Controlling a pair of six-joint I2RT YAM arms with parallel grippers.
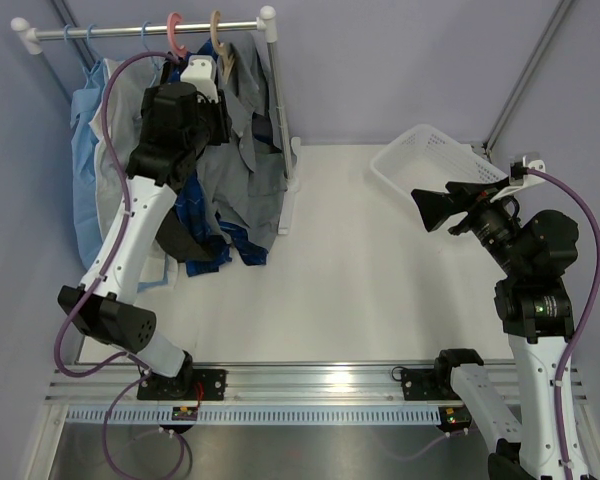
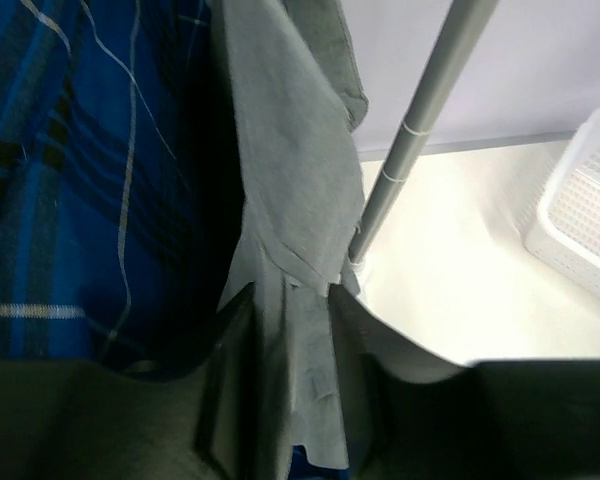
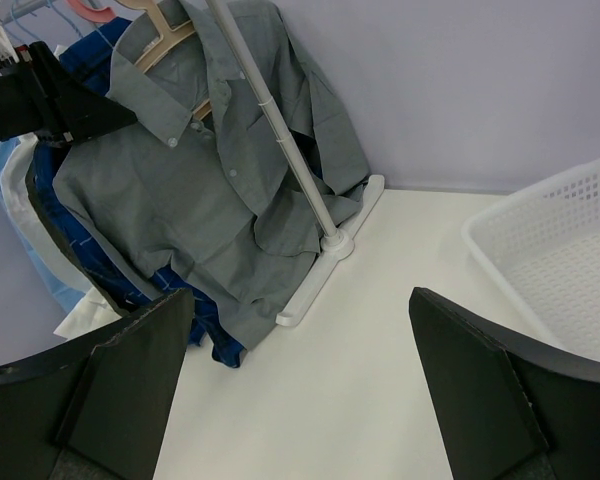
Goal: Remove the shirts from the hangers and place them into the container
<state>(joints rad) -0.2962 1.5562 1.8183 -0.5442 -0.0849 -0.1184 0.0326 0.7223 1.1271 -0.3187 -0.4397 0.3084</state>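
Observation:
The grey shirt (image 1: 245, 150) hangs on the tan hanger (image 1: 218, 45) at the right end of the rail. Beside it the dark blue plaid shirt (image 1: 195, 205) hangs from the pink hanger (image 1: 175, 35). My left gripper (image 2: 292, 330) is up at the rack, its jaws closed on a fold of the grey shirt (image 2: 300, 180), with the plaid shirt (image 2: 80, 200) just to its left. My right gripper (image 1: 430, 210) hovers open and empty over the table, in front of the white container (image 1: 420, 150). The right wrist view shows the grey shirt (image 3: 200, 190) unbuttoned on its hanger (image 3: 165, 35).
The rack's upright pole (image 2: 420, 120) stands right beside the grey shirt, its white foot (image 1: 288, 190) running along the table. Light blue and white shirts (image 1: 85, 180) hang on thin hangers at the rail's left end. The container (image 3: 540, 240) holds nothing I can see.

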